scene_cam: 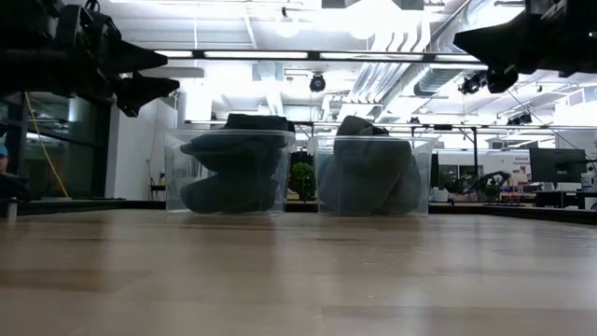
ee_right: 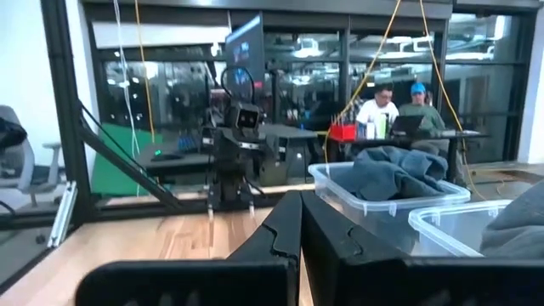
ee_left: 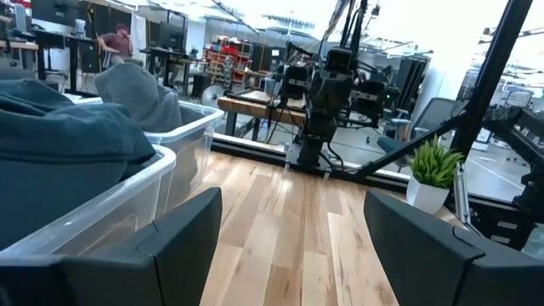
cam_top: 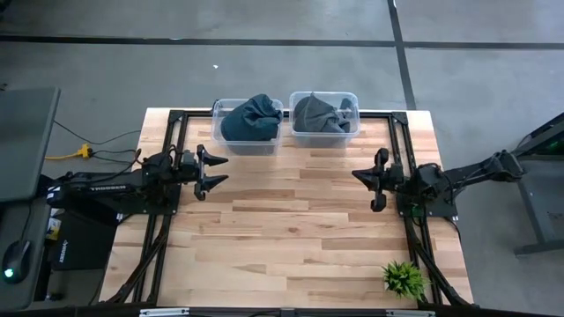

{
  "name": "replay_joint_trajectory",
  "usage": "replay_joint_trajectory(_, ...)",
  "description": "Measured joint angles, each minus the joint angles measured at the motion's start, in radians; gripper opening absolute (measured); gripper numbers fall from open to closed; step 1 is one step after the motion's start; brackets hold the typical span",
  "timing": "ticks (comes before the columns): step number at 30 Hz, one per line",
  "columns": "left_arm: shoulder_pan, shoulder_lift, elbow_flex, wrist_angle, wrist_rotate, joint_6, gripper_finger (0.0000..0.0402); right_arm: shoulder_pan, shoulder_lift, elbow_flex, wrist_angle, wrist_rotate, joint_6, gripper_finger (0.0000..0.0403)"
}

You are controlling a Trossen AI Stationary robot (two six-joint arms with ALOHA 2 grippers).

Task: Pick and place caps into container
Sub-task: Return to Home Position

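Two clear bins stand side by side at the table's far edge. The left bin [cam_top: 217, 106] holds dark navy caps [cam_top: 249, 121] [scene_cam: 229, 173] [ee_left: 59, 136], piled above its rim. The right bin [cam_top: 352, 95] holds slate grey caps [cam_top: 322, 114] [scene_cam: 368, 173] [ee_right: 520, 223]. No cap lies on the table top. My left gripper [cam_top: 226, 171] [ee_left: 293, 246] hangs open above the table's left part, just near of the left bin, fingers pointing right. My right gripper [cam_top: 356, 174] [ee_right: 299, 229] hangs shut over the right part, pointing left.
A small green plant [cam_top: 404, 278] [ee_left: 432, 170] stands at the table's near right corner. A black frame runs along the table's left, right and far sides. Bare wood lies between the two grippers. People sit at desks [ee_right: 378, 110] in the room beyond.
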Motion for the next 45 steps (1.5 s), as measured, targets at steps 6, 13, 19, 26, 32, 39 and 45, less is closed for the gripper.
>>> replay_joint_trajectory(6, 0.000, 0.000, 0.000, 0.006, -0.011, 0.000, 0.0286, -0.002, -0.080, -0.034, -0.013, -0.004, -0.009, 0.0000)
replay_joint_trajectory(13, 0.000, 0.000, 0.000, -0.001, 0.000, 0.011, 0.0286, -0.002, -0.157, -0.037, -0.177, -0.005, -0.014, 0.0000)
replay_joint_trajectory(19, 0.000, 0.000, 0.000, -0.053, 0.028, 0.035, 0.0286, -0.024, -0.220, -0.037, -0.354, -0.039, 0.036, 0.0000)
replay_joint_trajectory(26, 0.000, 0.000, 0.000, -0.149, 0.031, 0.059, 0.0286, -0.092, -0.252, -0.036, -0.514, -0.141, 0.121, 0.0000)
replay_joint_trajectory(32, 0.001, 0.000, 0.000, -0.161, 0.065, 0.079, 0.0286, -0.139, -0.249, -0.030, -0.545, -0.221, 0.114, 0.0000)
replay_joint_trajectory(39, 0.000, 0.001, 0.000, -0.249, 0.128, 0.087, 0.0286, -0.151, -0.243, -0.029, -0.558, -0.265, 0.111, 0.0000)
replay_joint_trajectory(45, 0.000, 0.001, 0.000, -0.275, 0.122, 0.082, 0.0286, -0.151, -0.243, -0.029, -0.560, -0.265, 0.110, 0.0000)
